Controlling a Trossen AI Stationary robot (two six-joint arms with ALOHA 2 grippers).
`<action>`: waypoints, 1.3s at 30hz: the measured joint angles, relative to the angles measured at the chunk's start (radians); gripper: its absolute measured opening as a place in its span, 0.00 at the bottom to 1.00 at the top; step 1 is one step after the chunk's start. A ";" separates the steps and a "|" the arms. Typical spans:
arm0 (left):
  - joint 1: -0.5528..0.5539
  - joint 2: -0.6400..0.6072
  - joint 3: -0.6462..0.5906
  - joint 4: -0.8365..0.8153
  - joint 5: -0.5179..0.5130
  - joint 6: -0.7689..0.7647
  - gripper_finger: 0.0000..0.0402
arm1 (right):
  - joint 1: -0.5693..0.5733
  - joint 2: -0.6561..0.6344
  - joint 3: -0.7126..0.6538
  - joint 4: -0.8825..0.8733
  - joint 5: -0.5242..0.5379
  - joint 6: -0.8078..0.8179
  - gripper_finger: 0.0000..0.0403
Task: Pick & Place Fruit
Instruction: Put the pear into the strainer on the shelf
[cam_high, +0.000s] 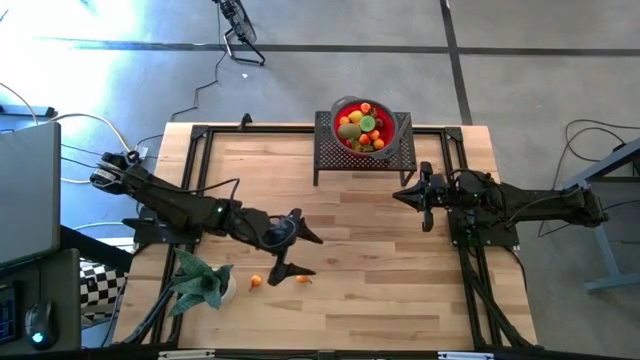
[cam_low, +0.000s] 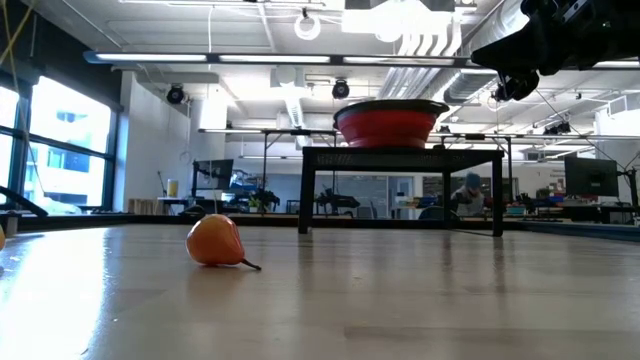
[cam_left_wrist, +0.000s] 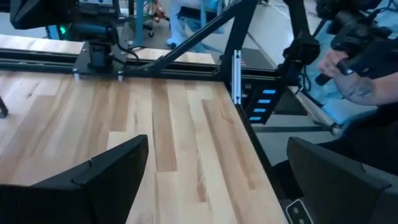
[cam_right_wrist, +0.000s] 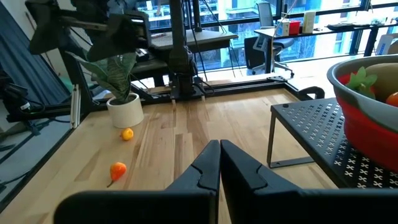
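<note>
Two small fruits are lying loose on the worktop (cam_high: 380, 300) at its near left — an orange-yellow one just right of the potted plant (cam_high: 200, 285), and a stemmed orange-red fruit (cam_high: 303, 279) a little further right. The rest of the fruit is sitting piled in the red bowl (cam_high: 345, 108) on the black mesh stand (cam_high: 330, 150) at the far middle.

The left gripper (cam_high: 290, 245) is hovering between and slightly beyond the two loose pieces, its jaws spread wide and holding nothing. The right gripper (cam_high: 424, 195) is waiting with jaws closed and empty, near the stand's right leg.

Both loose fruits are small and pear-shaped, so a descent that is slightly off-centre is likely to nudge one into rolling — towards the plant or the near edge. The orange-yellow one is lying close enough to the plant pot that a wide-open jaw could be catching the pot or leaves. The bowl is looking heaped, so fruit dropped from above may be bouncing back out.
</note>
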 joint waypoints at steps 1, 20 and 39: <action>-0.010 0.000 0.000 -0.002 -0.016 0.000 0.94 | 0.000 0.000 0.000 0.000 0.000 0.000 0.01; -0.100 0.130 0.000 -0.194 -0.202 -0.008 0.94 | 0.000 0.000 0.000 -0.002 0.000 0.000 0.01; -0.100 0.363 0.000 -0.235 -0.067 -0.079 0.94 | 0.000 0.000 0.000 -0.024 0.000 0.000 0.01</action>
